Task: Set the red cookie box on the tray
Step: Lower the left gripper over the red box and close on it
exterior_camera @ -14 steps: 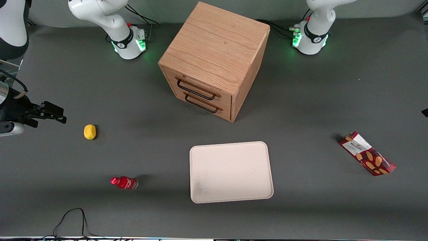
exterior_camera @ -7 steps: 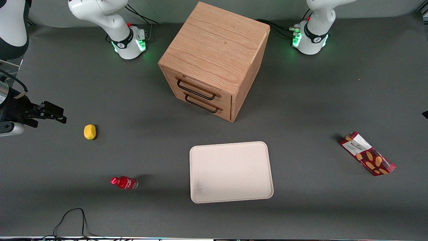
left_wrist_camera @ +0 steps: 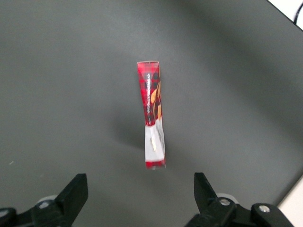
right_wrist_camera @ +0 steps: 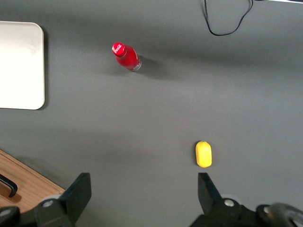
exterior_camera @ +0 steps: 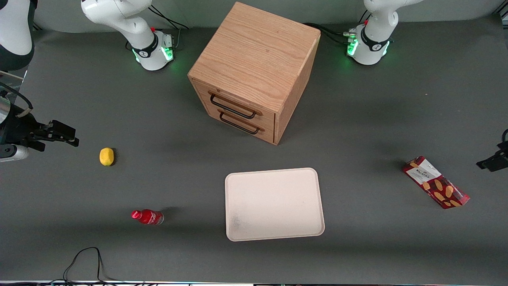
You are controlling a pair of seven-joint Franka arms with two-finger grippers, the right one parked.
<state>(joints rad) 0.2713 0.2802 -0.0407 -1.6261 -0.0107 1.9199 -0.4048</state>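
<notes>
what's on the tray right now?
Nothing; the tray lies bare. The cookie box lies on the table toward the working arm's end, apart from the tray. The tool hangs open above the box, holding nothing.

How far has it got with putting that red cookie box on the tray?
Nothing is finished yet. The red cookie box lies on the table toward the working arm's end, well apart from the tray, which holds nothing. In hand: the gripper hovers above the box with fingers open, touching nothing. Left to do: lower, grasp the box, carry it over and set it on the tray.
</notes>
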